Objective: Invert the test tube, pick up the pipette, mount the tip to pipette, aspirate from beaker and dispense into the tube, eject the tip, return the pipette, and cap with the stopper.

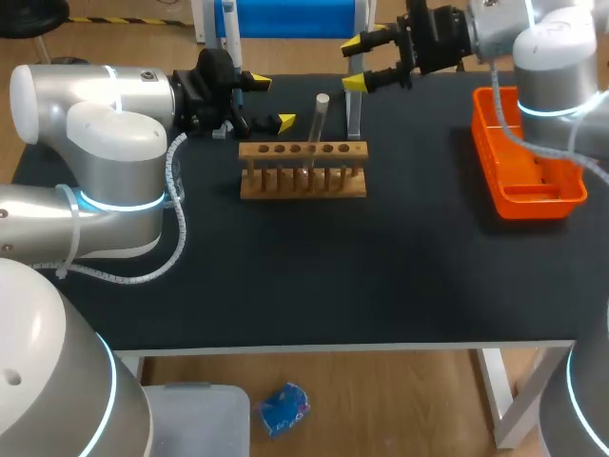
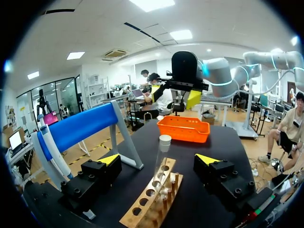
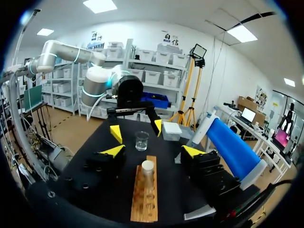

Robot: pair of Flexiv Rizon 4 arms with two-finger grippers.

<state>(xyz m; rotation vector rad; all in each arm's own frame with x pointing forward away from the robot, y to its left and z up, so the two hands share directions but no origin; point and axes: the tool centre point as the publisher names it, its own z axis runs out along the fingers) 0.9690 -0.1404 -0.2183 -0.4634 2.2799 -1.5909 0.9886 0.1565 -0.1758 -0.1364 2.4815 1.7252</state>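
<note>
A clear test tube [image 1: 319, 124] stands upright in the wooden rack [image 1: 303, 181], its pale end on top. My left gripper [image 1: 272, 103] is open just left of the tube, which shows between its fingers, untouched, in the left wrist view [image 2: 164, 156]. My right gripper [image 1: 354, 64] is open behind and right of the tube, clear of it. In the right wrist view the tube [image 3: 148, 172] rises from the rack [image 3: 145, 199] ahead of that gripper [image 3: 153, 151]. A glass beaker [image 3: 141, 140] stands beyond, under my left gripper [image 3: 137, 129]. The pipette [image 2: 52, 152] hangs on the blue stand [image 2: 85, 126].
An orange basket [image 1: 528, 195] sits at the table's right side, also seen beyond the rack as the orange basket [image 2: 184, 129]. A white box [image 3: 172, 130] stands next to the beaker. The blue stand [image 1: 290, 19] runs along the back edge.
</note>
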